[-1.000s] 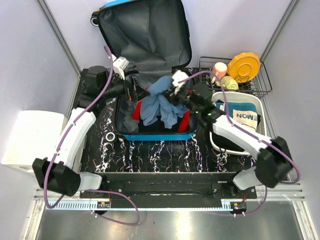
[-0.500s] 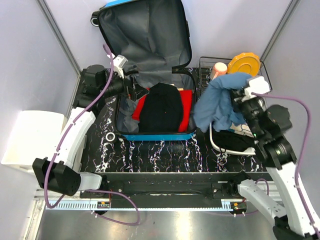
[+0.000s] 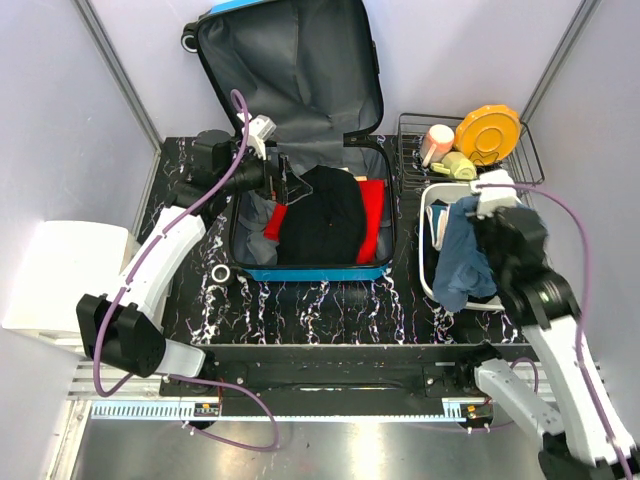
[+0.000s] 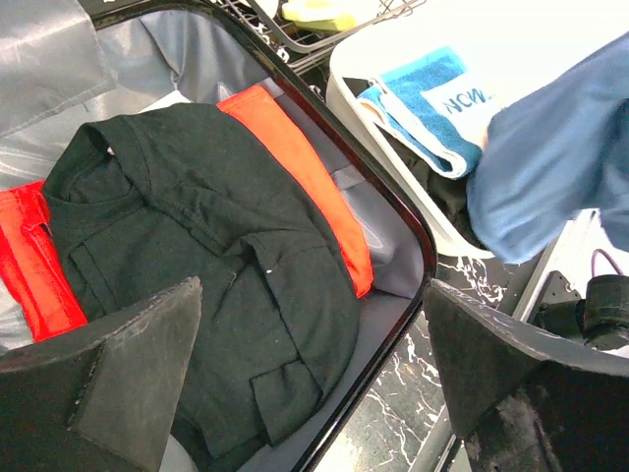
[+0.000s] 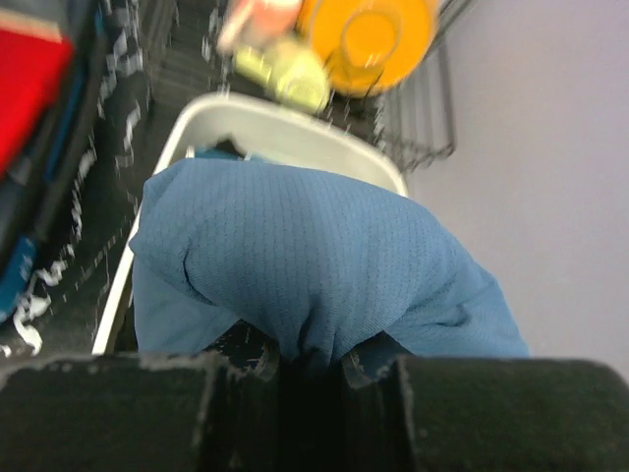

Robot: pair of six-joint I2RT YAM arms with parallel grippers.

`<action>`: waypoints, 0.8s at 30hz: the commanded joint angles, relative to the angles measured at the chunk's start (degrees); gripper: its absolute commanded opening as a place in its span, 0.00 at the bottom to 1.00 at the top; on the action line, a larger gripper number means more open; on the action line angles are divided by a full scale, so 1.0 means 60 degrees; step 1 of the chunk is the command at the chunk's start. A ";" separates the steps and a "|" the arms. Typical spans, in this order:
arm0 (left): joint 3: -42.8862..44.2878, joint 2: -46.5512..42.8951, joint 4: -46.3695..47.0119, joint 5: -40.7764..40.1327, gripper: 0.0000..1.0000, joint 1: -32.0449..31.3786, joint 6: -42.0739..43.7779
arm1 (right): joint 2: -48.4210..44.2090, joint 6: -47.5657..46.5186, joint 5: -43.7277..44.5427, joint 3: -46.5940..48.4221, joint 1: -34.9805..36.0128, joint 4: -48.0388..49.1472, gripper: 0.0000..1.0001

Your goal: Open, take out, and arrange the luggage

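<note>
Left gripper (image 4: 313,295): spread wide, empty, over the luggage (image 3: 290,80), which lies lid-open at table centre. Black shirt (image 3: 322,215) and red garment (image 3: 372,215) not yet removed. Right gripper (image 5: 310,364) pinches blue garment (image 5: 305,265) above bin (image 5: 285,106); release pending.

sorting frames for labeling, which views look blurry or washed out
Right wrist: orange lid and wire rack smeared by blur, blue garment sharper; left wrist: white bin blown out, near fingers soft; top external: sharp except the blurred right arm, evenly lit.
</note>
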 commanded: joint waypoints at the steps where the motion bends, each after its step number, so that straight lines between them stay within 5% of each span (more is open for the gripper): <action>1: 0.0478 0.0010 0.0258 -0.0023 0.99 -0.0025 -0.0023 | 0.2003 0.0631 0.0684 -0.0519 -0.0078 0.1101 0.07; 6: 0.0435 -0.0253 -0.0195 -0.0521 0.99 -0.0025 0.0254 | 0.4098 0.0558 -0.0833 -0.0842 -0.1555 0.3269 0.08; 9: 0.0172 -0.0443 -0.0342 -0.0756 0.99 -0.0025 0.0446 | 0.5372 0.0500 -0.2311 -0.0580 -0.2713 0.3625 0.38; 10: 0.0113 -0.0459 -0.0386 -0.0785 0.99 -0.0025 0.0475 | 0.5578 0.0588 -0.2667 -0.0505 -0.2759 0.3596 0.54; 11: 0.0011 -0.0459 -0.0430 -0.0858 0.99 -0.0025 0.0490 | 0.5885 0.0588 -0.3048 -0.0389 -0.3238 0.3465 0.81; 13: -0.0092 -0.0459 -0.0503 -0.0888 0.99 -0.0025 0.0519 | 0.5976 0.0734 -0.4130 0.0007 -0.3461 0.2632 0.98; 19: -0.0458 -0.0503 -0.0519 -0.0947 0.99 -0.0010 0.0475 | 0.5010 0.0751 -0.7926 0.1631 -0.4589 -0.0326 1.00; 24: -0.0649 -0.0562 -0.0430 -0.0991 0.99 -0.0010 0.0446 | 0.4585 0.0136 -0.8459 0.2425 -0.5029 -0.2508 1.00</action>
